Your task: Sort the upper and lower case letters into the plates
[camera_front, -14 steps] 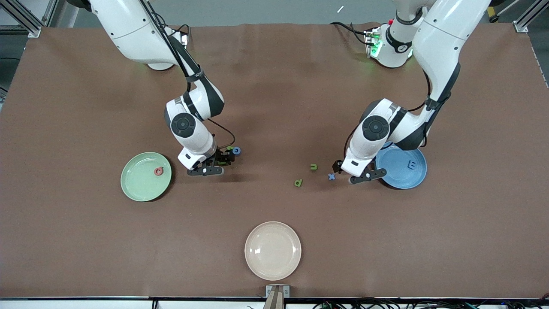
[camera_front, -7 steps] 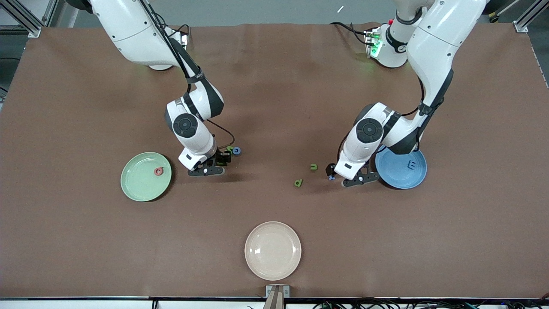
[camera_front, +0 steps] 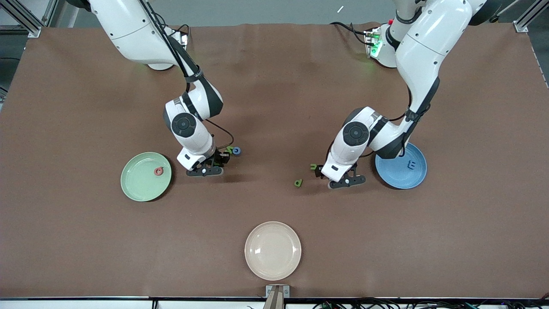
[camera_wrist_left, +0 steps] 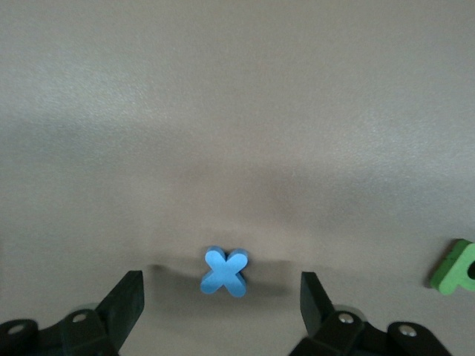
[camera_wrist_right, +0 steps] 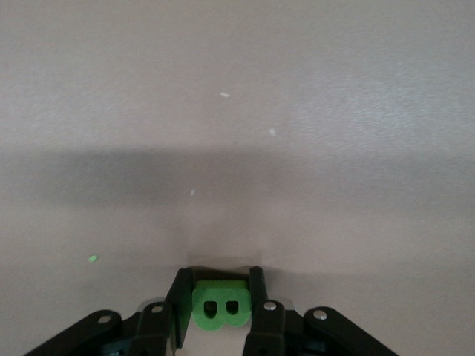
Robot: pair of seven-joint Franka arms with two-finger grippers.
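Note:
The pale mint green plate (camera_front: pixel 139 182) holds a red letter (camera_front: pixel 158 171). The bright blue plate (camera_front: pixel 396 174) holds a blue E (camera_front: pixel 411 164). My right gripper (camera_front: pixel 224 156) (camera_wrist_right: pixel 219 300) is down at the table beside the green plate, shut on a green letter B (camera_wrist_right: pixel 220 306). A blue letter (camera_front: pixel 236 150) lies just by its fingertips. My left gripper (camera_front: pixel 322 171) (camera_wrist_left: pixel 221 300) is low beside the blue plate and open. A blue x (camera_wrist_left: pixel 224 271) lies flat on the table between its fingers (camera_wrist_left: pixel 126 304); the hand hides this x in the front view.
A green u (camera_front: pixel 313 166) and a green d (camera_front: pixel 298 183) lie on the table close to my left gripper. One green letter (camera_wrist_left: pixel 456 267) shows at the edge of the left wrist view. A cream-white plate (camera_front: pixel 272 250) sits nearest the front camera.
My right gripper has shut on the green B. My left arm has moved from the blue plate toward the right arm's end, so its open fingers now straddle the blue x.

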